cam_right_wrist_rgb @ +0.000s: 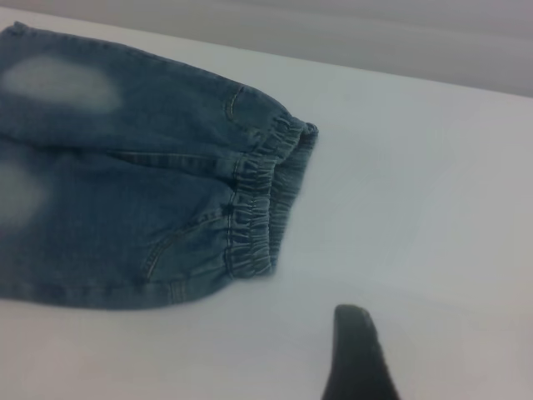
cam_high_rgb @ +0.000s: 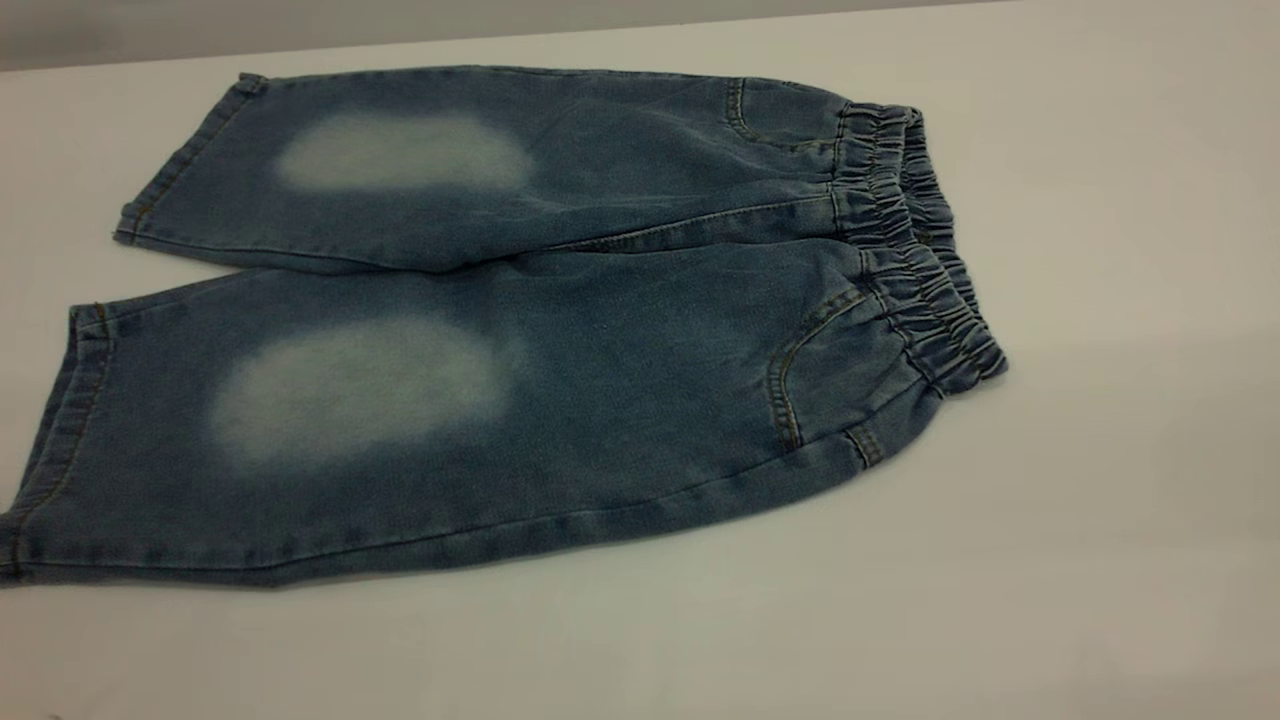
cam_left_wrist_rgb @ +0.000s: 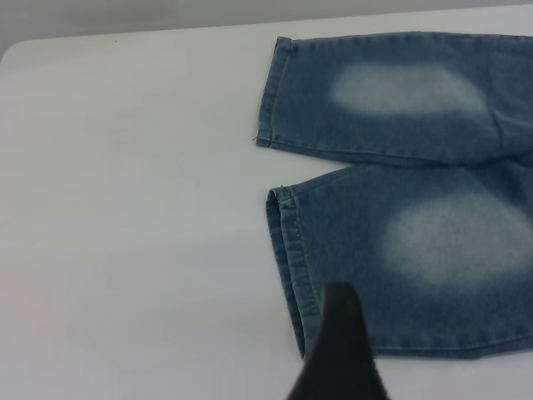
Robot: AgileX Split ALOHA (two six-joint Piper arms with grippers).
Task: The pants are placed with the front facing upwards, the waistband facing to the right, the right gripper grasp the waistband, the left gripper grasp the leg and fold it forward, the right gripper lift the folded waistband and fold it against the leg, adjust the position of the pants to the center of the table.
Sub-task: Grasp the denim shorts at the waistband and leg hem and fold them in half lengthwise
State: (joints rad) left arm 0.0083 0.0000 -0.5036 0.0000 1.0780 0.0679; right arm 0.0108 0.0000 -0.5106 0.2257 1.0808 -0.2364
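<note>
Pants (cam_high_rgb: 520, 330) lie flat; my right gripper (cam_right_wrist_rgb: 358, 354) should approach the waistband (cam_high_rgb: 915, 250) squarely; jaw state I cannot tell.

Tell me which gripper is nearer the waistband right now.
Right. The right gripper hovers over bare table beside the waistband; the left gripper is at the leg hem, the opposite end.

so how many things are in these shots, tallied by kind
pants: 1, blue denim, flat on the table, waistband at the right
table: 1, white
gripper fingers in view: 2, one black tip of the left gripper, one of the right gripper
total: 4
</note>
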